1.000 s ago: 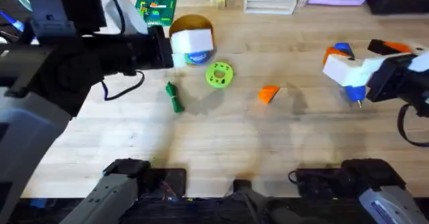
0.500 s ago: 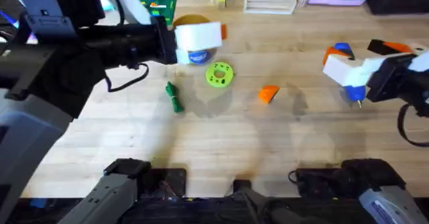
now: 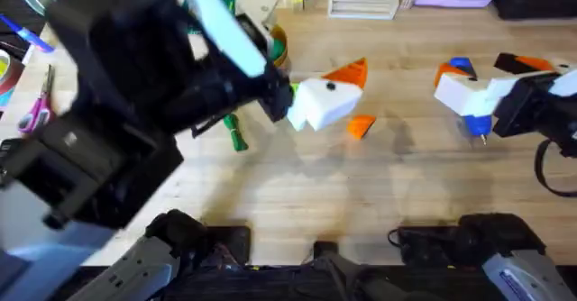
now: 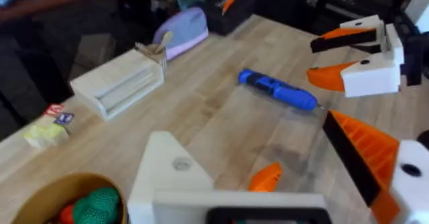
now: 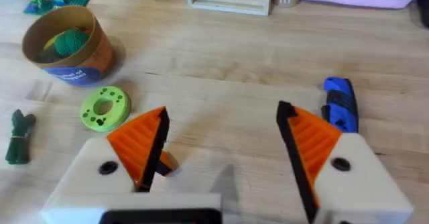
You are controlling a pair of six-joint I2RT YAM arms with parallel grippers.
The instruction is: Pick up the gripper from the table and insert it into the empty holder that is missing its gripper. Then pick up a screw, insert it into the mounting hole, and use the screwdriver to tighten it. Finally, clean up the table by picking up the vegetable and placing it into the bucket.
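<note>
Left claw [image 3: 341, 89] wide apart and clamped on nothing, over the middle of the table [image 3: 270, 202]; one finger with an orange ribbed pad, the other only a bare white holder [image 4: 171, 177]. Right claw [image 5: 224, 120] also apart and empty, both fingers with orange pads, at 3 o'clock from the left claw and well apart from it. Bucket [image 5: 67, 46] upright at 11 o'clock from the left claw, green and red pieces inside. Screwdriver [image 4: 278, 90] flat on the wood, just beside the right claw. Green disc [image 5: 104, 106] near the bucket. Vegetable [image 3: 236, 134] lying at 8 o'clock from the left claw. Loose orange gripper [image 3: 361, 126] on the table at 5 o'clock from the holder, well apart from it.
</note>
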